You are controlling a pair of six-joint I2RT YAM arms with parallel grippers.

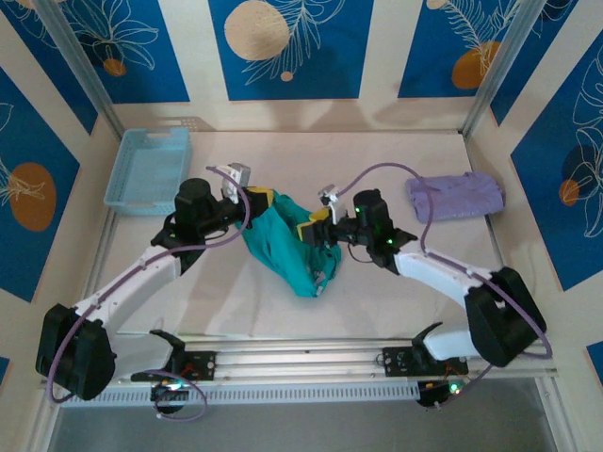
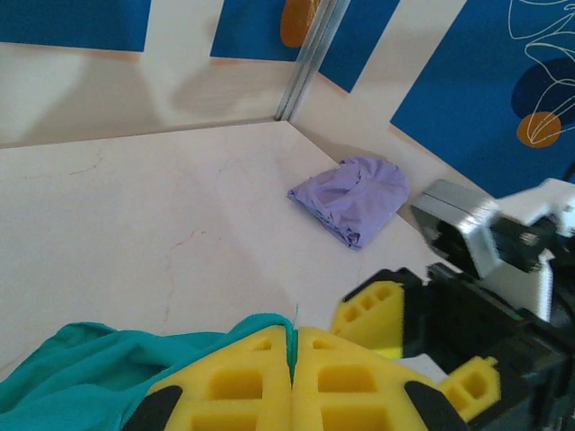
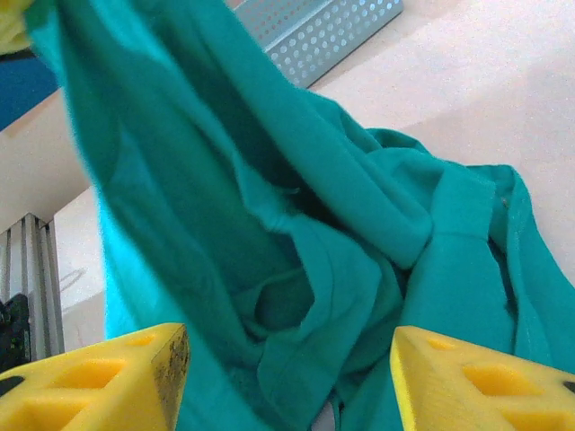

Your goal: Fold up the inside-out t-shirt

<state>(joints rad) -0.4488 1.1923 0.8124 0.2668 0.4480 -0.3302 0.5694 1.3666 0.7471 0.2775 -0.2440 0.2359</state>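
Observation:
The inside-out t-shirt (image 1: 287,247) is a bunched teal-green cloth that hangs from my left gripper (image 1: 258,200) down to the table in the middle. In the left wrist view that gripper (image 2: 293,359) is shut, with a thin edge of the t-shirt (image 2: 72,373) pinched between its yellow fingers. My right gripper (image 1: 313,231) sits close against the shirt's right side. In the right wrist view it (image 3: 287,377) stands open, its yellow fingertips (image 3: 99,377) wide apart, with folds of the t-shirt (image 3: 269,180) in front of the gap and not pinched.
A pale lavender folded garment (image 1: 455,196) lies at the back right, also seen as the lavender garment (image 2: 355,196). A light blue basket (image 1: 146,169) stands at the back left. A perforated metal rail (image 3: 314,31) runs along the table's near edge.

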